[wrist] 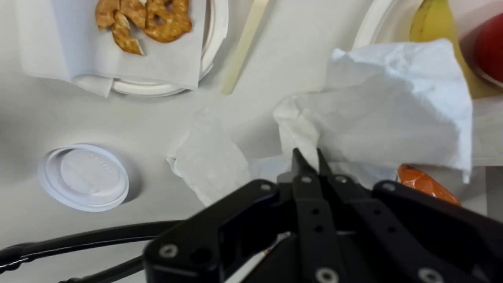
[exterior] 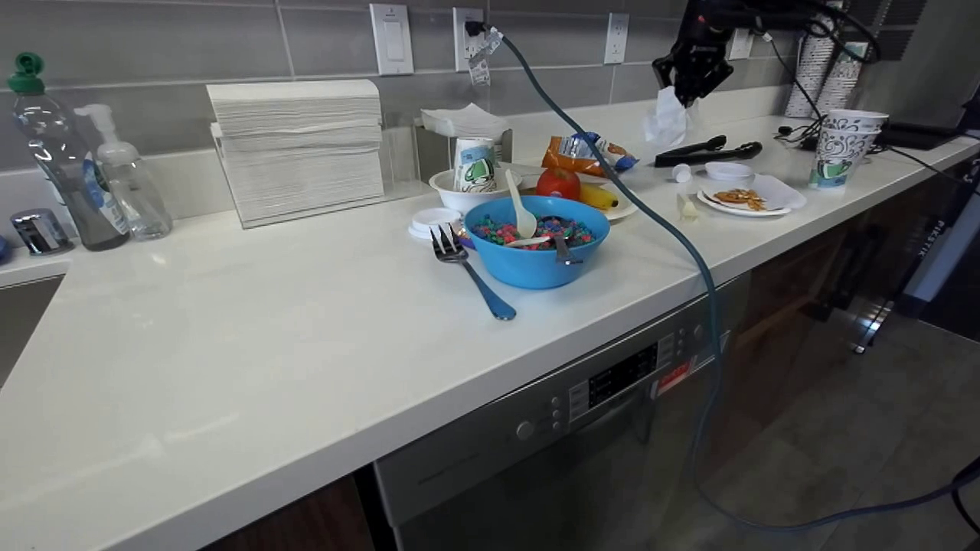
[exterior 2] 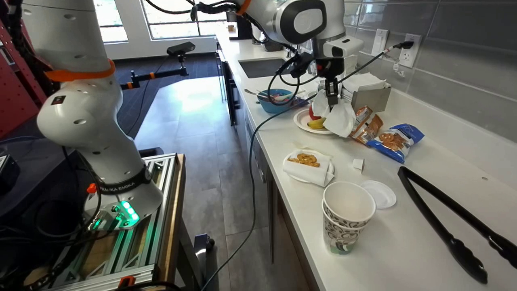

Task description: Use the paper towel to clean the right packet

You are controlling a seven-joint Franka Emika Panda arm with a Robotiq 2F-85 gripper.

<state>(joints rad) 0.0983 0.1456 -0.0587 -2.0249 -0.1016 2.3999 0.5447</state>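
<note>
The paper towel, a crumpled white sheet, hangs from my gripper in both exterior views [exterior: 666, 122] [exterior 2: 341, 117] and spreads out to both sides of the fingertips in the wrist view [wrist: 393, 122]. My gripper [wrist: 310, 157] is shut on it, pinching its middle; it also shows in both exterior views [exterior: 680, 92] [exterior 2: 332, 99]. The towel is held above the counter. Two packets lie by the wall: an orange-brown packet [exterior 2: 365, 125] just behind the towel and a blue packet [exterior 2: 398, 142] right of it. In the wrist view only an orange corner [wrist: 426, 184] shows; the gripper hides the area below.
Black tongs [exterior 2: 440, 214], stacked paper cups [exterior 2: 347, 214], a white lid [exterior 2: 381, 194] and a pretzel plate [exterior 2: 329, 178] stand nearby. A fruit plate [exterior 2: 301, 121] and blue bowl [exterior: 528, 264] lie farther along. A cable [exterior: 651, 203] hangs across the counter.
</note>
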